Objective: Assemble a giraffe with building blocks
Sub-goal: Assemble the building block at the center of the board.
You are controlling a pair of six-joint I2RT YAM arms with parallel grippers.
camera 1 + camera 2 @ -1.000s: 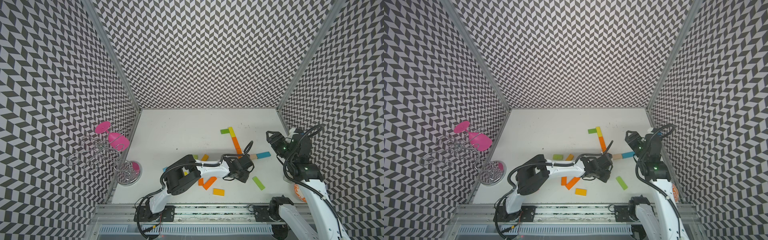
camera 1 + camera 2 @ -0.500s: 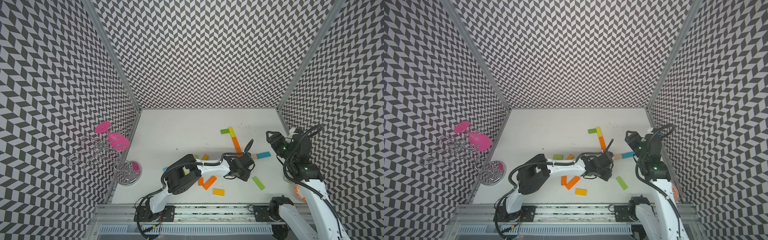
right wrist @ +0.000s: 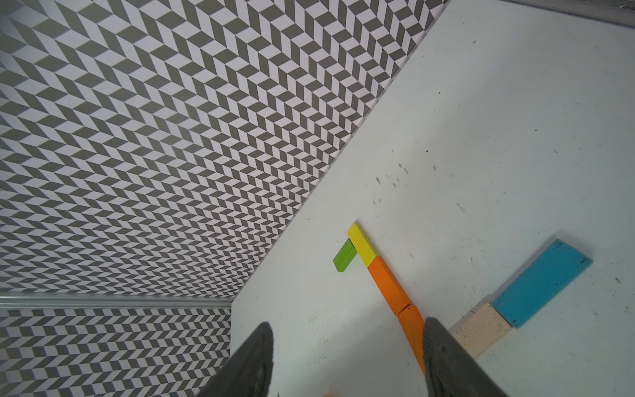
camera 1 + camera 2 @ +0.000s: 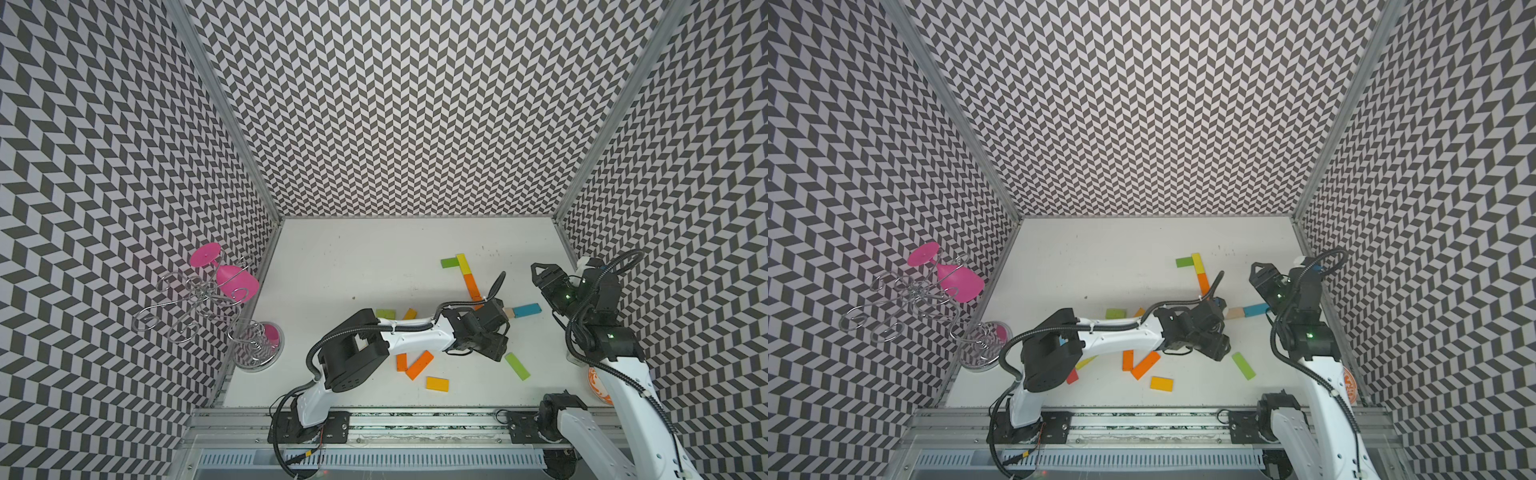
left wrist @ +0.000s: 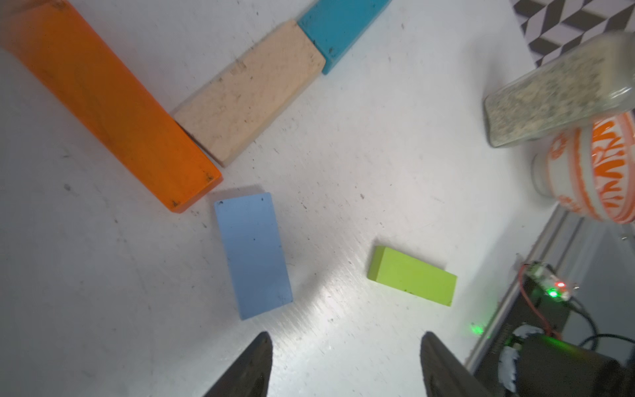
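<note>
A flat figure lies on the white table: a yellow block (image 4: pixel 462 262) and two orange blocks (image 4: pixel 471 286) in a line, with a green block sticking out left at the yellow end and a wood block (image 4: pixel 508 312) and a teal block (image 4: pixel 527 309) branching right. My left gripper (image 4: pixel 496 353) hovers low just in front of them, open (image 5: pixel 343 338). A light blue block (image 5: pixel 253 256) lies free on the table ahead of its fingertips, by the end of the nearer orange block (image 5: pixel 110 103). My right gripper (image 4: pixel 540 272) is raised at the right, open (image 3: pixel 347 338) and holding nothing.
Loose blocks lie near the front: orange (image 4: pixel 419 365), yellow-orange (image 4: pixel 437 383), green (image 4: pixel 517 365), another green (image 4: pixel 385 313), red (image 4: pixel 1072 376). A glass jar (image 5: pixel 556 89) and an orange-patterned bowl (image 4: pixel 598 382) stand at the right edge. A wire rack (image 4: pixel 199 299) with a pink glass (image 4: pixel 232 278) stands by the left wall.
My left gripper's jaws have opened and the arm has shifted slightly. The right arm has not moved.
</note>
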